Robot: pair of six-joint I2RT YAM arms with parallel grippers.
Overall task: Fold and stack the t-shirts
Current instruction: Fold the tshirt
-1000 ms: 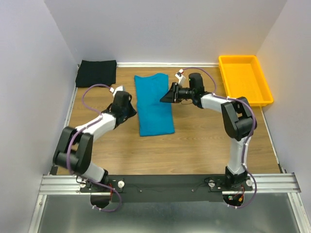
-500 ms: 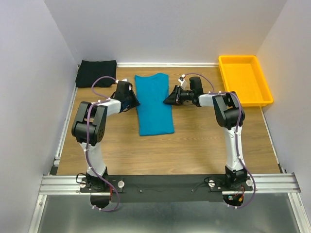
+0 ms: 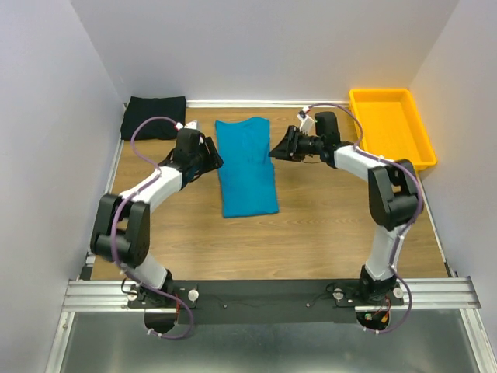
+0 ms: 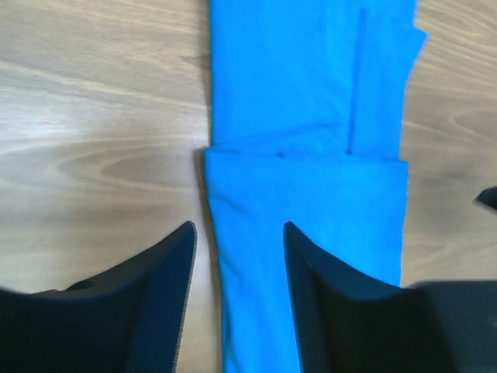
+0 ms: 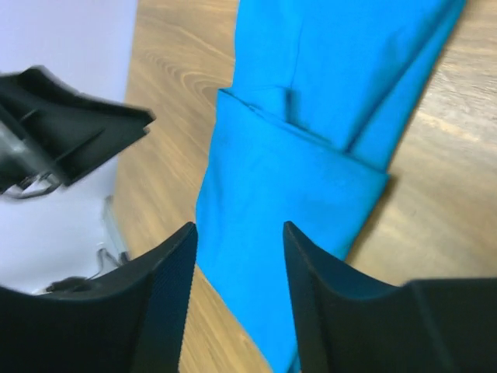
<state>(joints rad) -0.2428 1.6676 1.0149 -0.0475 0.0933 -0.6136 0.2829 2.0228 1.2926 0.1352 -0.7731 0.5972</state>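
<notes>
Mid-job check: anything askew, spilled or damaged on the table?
Nothing spilled or damaged. The teal t-shirt lies as a long folded strip, slightly skewed, its near end further right. The black t-shirt sits apart in the far left corner.

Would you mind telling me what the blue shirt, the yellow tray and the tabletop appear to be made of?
The blue shirt looks like soft matte cloth, judging by its folds and seam. The yellow tray is probably rigid, smooth plastic, with a moulded rim. The tabletop is wood or wood-look laminate; grain shows.

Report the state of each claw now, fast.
Left claw: open, empty, over the edge of the teal t-shirt.
Right claw: open, empty, above the teal t-shirt.
</notes>
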